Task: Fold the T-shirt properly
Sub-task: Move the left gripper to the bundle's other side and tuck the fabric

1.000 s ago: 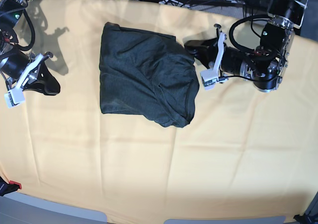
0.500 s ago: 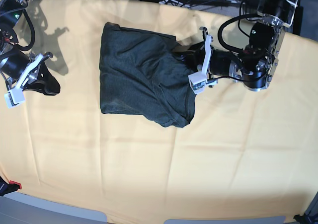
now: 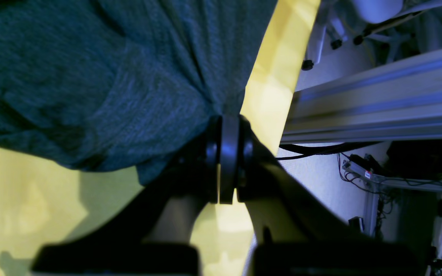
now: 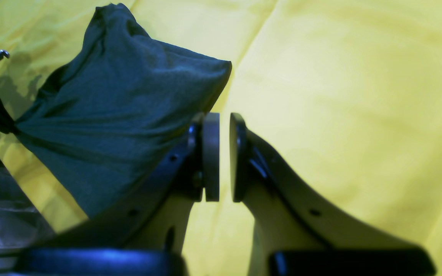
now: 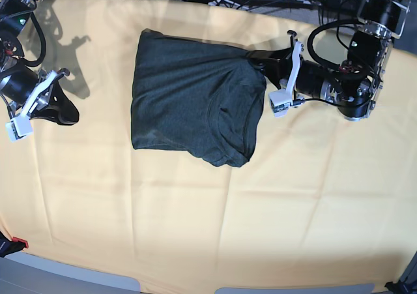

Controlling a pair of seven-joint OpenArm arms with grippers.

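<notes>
Yellow cloth (image 5: 195, 229) under rumpled dark T-shirt (image 5: 189, 105); left hand (image 3: 226, 130) pinching its edge; right hand (image 4: 224, 153) narrowly parted.

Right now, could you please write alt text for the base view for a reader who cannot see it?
A dark, partly folded T-shirt lies on a yellow cloth, and the left pincer, reaching in from the picture's right, is shut on the shirt's upper right edge. The right pincer rests at the picture's left, apart from the shirt and holding nothing.
</notes>
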